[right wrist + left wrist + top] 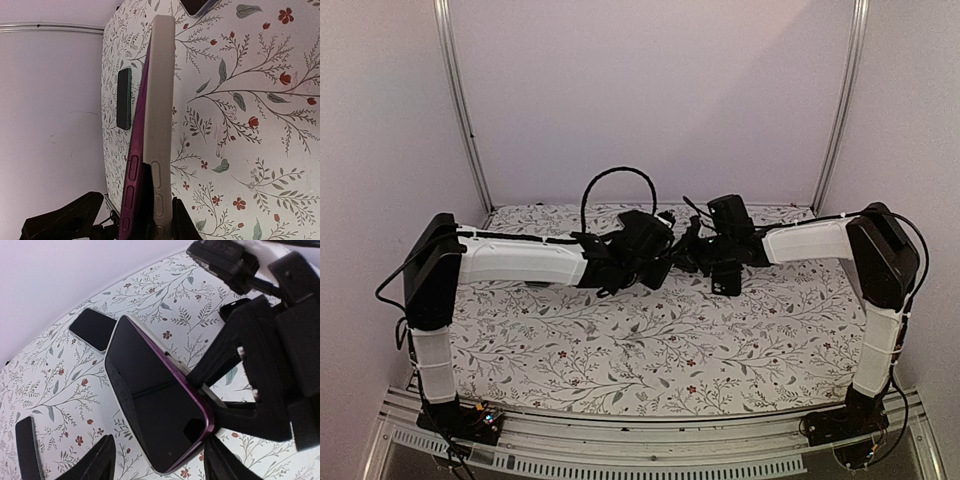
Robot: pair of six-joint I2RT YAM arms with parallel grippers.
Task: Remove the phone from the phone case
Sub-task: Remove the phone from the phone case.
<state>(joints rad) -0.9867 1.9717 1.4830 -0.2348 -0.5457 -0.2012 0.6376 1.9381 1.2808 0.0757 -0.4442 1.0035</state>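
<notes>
The phone (150, 400), dark-screened with a purple rim, is held tilted above the table. Edge on in the right wrist view, the purple phone (135, 165) stands left of the beige phone case (161, 100), and a gap opens between them at the near end. My right gripper (162, 187) is shut on the case's side wall, one finger inside that gap and the other on the case's outer face. My left gripper (160, 442) is open, its fingers on either side of the phone's lower corner. The left finger (95, 460) stands clear of the phone. Both grippers meet mid-table (678, 258).
On the floral cloth (60, 390) lie a second dark phone (92, 329), a dark slab (27, 450) at the near left and another dark item (232, 307) behind the right gripper. A dark green phone-shaped piece (124, 99) lies near the far wall.
</notes>
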